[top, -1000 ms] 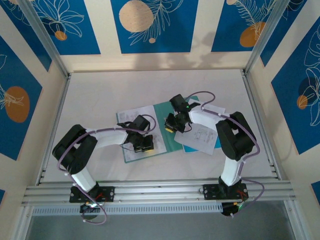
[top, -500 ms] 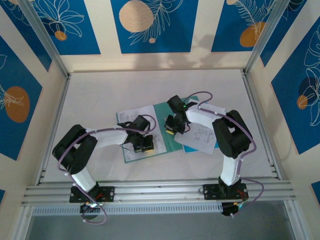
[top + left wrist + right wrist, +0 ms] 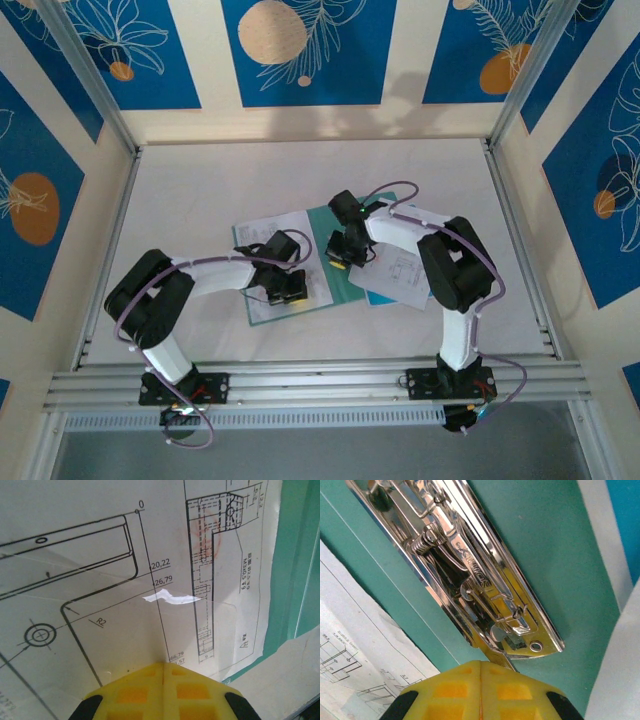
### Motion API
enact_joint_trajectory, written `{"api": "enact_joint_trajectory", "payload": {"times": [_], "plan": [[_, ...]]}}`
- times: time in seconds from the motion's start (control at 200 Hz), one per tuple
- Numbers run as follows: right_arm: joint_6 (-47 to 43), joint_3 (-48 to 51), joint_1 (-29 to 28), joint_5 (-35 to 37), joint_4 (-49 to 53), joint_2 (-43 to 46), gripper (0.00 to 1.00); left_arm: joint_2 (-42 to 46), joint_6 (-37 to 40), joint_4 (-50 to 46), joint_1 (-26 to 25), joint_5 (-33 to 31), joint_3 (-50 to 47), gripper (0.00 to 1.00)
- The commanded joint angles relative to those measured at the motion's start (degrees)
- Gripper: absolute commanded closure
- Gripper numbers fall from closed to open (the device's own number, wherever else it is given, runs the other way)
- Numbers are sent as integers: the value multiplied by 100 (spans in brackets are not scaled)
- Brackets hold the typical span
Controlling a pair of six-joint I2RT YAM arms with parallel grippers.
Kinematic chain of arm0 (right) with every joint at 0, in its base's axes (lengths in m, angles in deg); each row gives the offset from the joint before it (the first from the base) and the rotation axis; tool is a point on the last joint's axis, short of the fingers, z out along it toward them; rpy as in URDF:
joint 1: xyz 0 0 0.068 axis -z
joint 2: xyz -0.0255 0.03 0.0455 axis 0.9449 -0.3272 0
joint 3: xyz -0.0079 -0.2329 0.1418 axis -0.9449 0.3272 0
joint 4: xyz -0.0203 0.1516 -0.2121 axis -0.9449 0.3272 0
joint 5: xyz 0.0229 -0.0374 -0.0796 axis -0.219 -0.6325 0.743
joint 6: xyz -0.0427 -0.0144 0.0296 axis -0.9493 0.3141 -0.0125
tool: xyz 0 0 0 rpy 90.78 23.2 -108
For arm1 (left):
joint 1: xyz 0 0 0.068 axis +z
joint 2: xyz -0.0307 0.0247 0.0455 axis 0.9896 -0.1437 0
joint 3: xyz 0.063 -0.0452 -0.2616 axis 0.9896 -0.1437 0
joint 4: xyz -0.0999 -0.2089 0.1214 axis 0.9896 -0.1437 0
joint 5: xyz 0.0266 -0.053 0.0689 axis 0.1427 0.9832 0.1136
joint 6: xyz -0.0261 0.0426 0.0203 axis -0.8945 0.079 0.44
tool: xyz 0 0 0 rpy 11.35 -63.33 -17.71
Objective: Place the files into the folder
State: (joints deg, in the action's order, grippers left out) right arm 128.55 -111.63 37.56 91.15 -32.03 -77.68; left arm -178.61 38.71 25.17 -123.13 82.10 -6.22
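Note:
The teal folder (image 3: pixel 326 226) lies open in the middle of the table. A white printed file (image 3: pixel 268 242) lies on its left half. My left gripper (image 3: pixel 290 291) is shut, its yellow tips (image 3: pixel 164 664) pressed down on that file (image 3: pixel 100 580); the folder's teal edge (image 3: pixel 292 555) shows to the right. My right gripper (image 3: pixel 340 258) is shut over the folder's spine, its tips (image 3: pixel 481 663) against the lever end of the chrome clip mechanism (image 3: pixel 470 575). The lever slips under the right finger. Another printed file (image 3: pixel 402 274) lies to the right.
A brighter cyan-blue sheet (image 3: pixel 433 290) pokes out from under the right-hand file, also seen as the blue sheet (image 3: pixel 626 520) in the right wrist view. Aluminium rails (image 3: pixel 300 380) run along the near edge, and frame posts and patterned walls close in the table.
The right arm's elbow and wrist have shifted slightly left, with the gripper staying at the clip. The left arm and the papers have not moved.

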Motion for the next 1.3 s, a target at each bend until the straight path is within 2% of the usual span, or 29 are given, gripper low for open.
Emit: {"api": "enact_joint_trajectory", "payload": {"times": [0.0,0.485,0.92,1.29], "plan": [[101,-117,-5,291,393,-140,91,-44,-83,-319,-54,-284,-182,100],[97,-81,48,473,660,-231,91,-1,-279,-310,-51,-328,-280,100],[-248,261,372,264,535,-382,91,198,-1141,106,-47,-310,-881,100],[-354,457,519,347,553,-593,91,253,-1349,163,-53,-350,-981,100]]}}
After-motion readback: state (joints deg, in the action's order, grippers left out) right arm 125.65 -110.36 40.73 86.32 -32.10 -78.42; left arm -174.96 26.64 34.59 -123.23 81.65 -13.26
